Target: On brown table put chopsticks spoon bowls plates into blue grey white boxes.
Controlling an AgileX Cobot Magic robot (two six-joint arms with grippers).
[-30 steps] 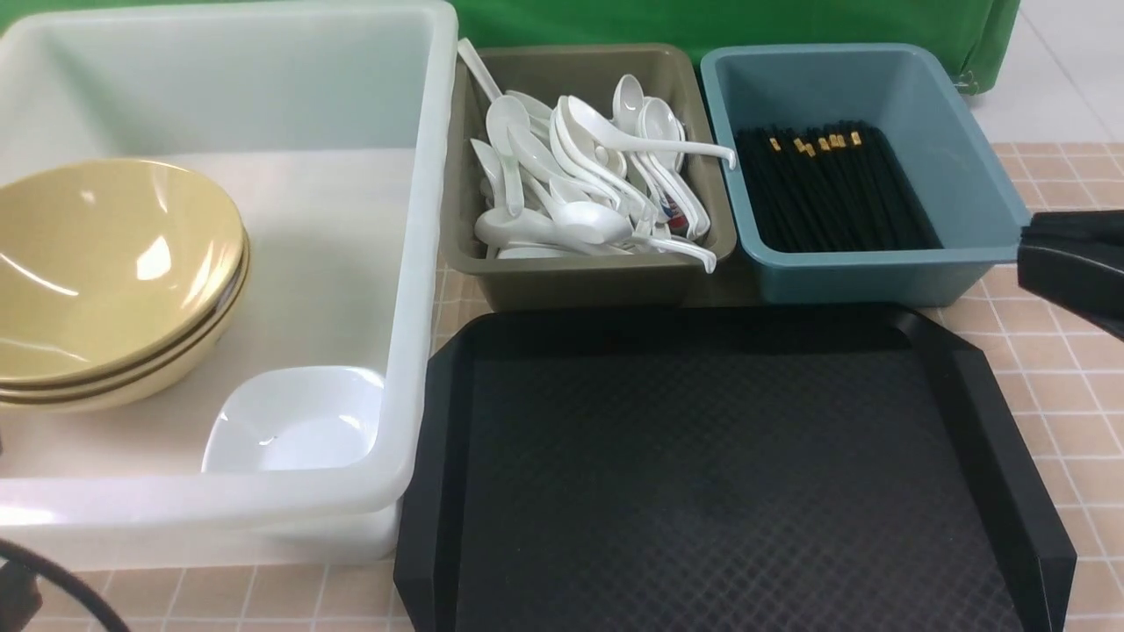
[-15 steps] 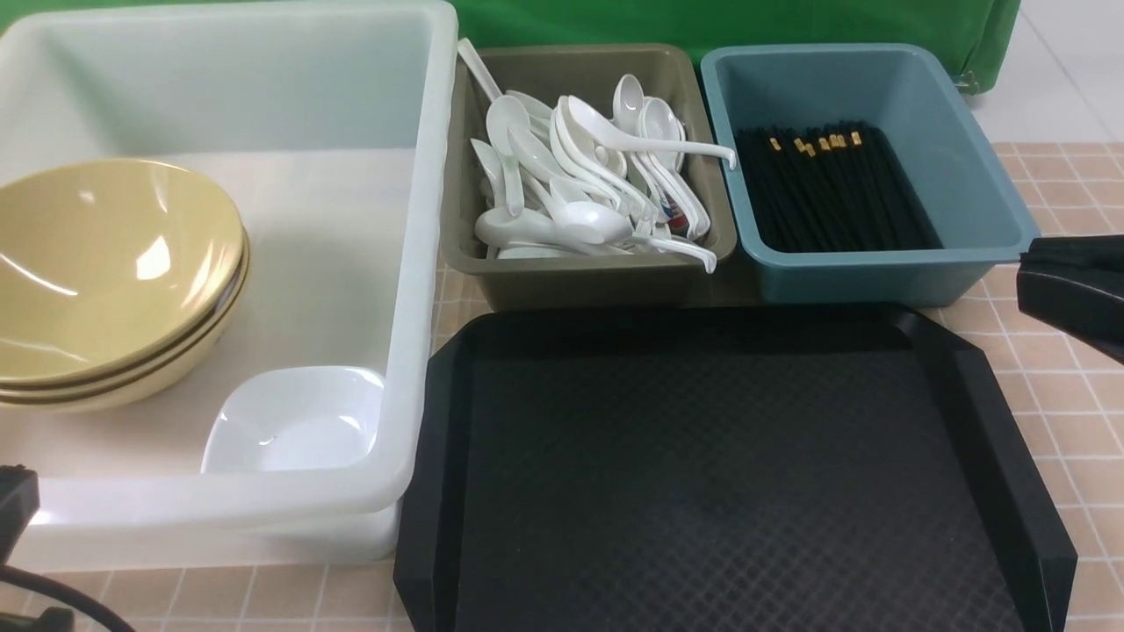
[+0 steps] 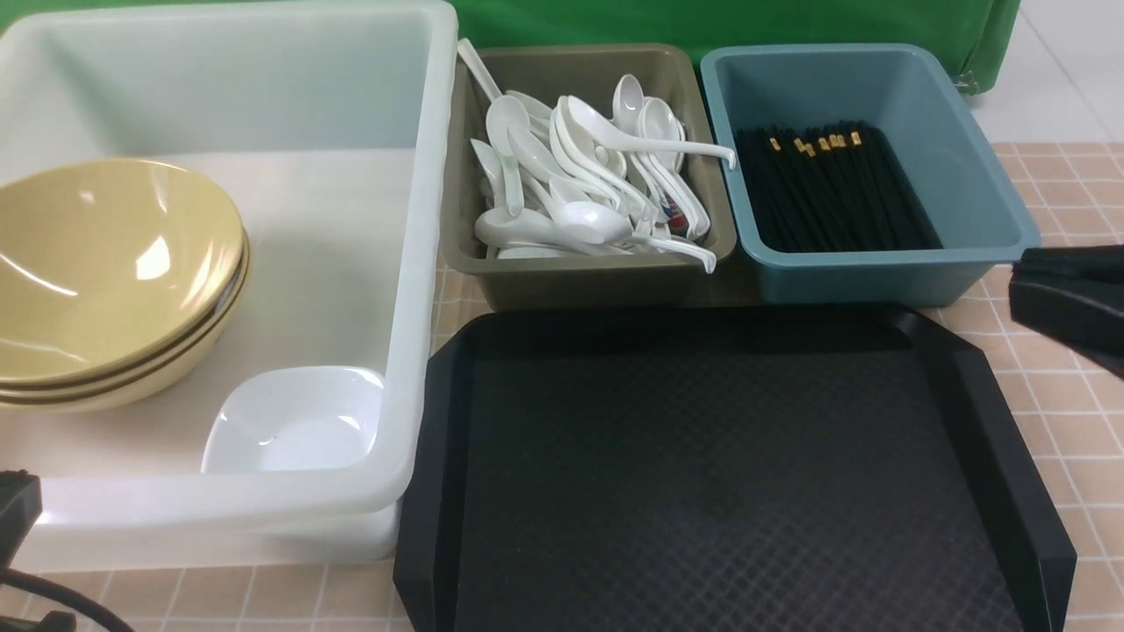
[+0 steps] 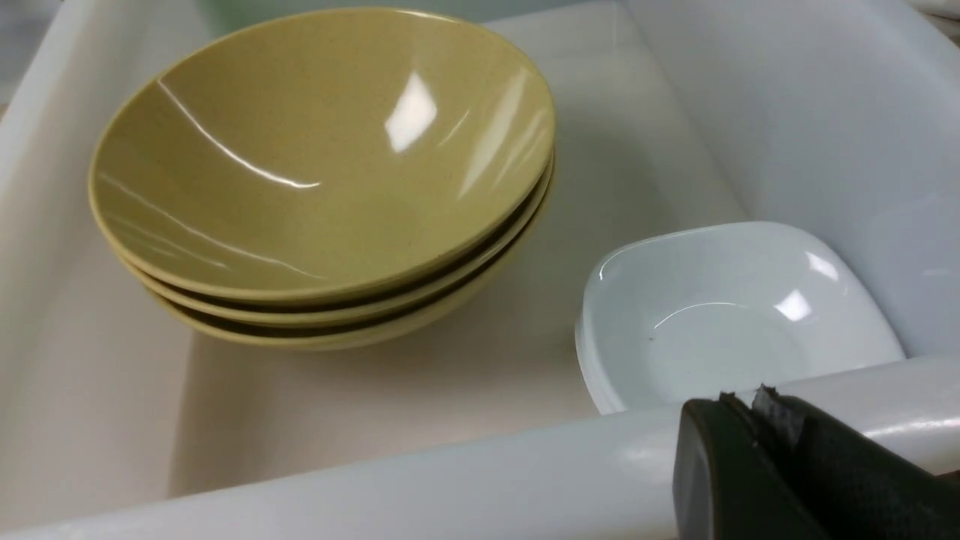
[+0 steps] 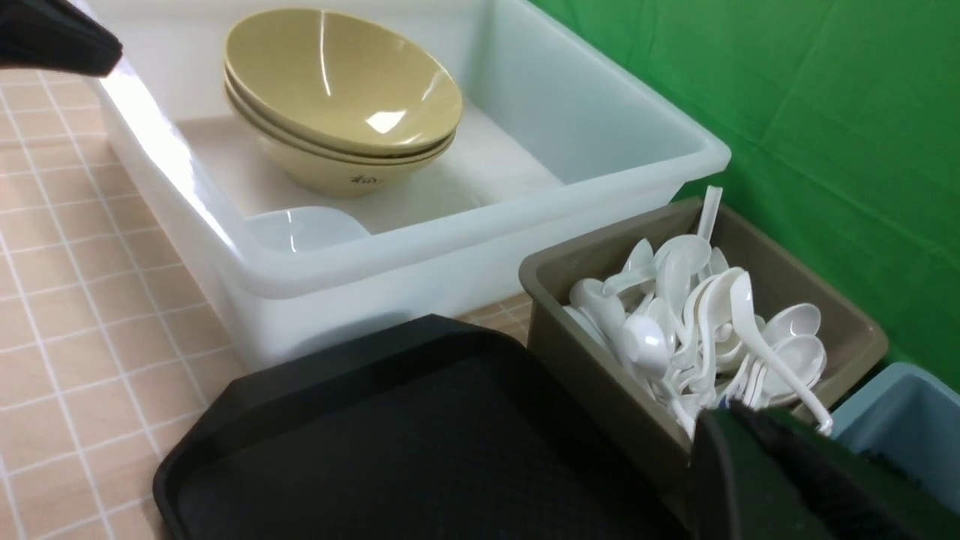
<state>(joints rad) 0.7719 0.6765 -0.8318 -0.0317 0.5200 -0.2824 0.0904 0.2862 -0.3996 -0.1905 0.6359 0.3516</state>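
Sorted on the tiled desk: yellow bowls in white box, spoons in grey box, chopsticks in blue box. Left tool and right tool clenched, empty.

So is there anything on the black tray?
No, the black tray is bare in the front view, showing only its textured surface.

The tan tiled table carries a white box, a grey box, a blue box and, nearest the robot, a black tray.
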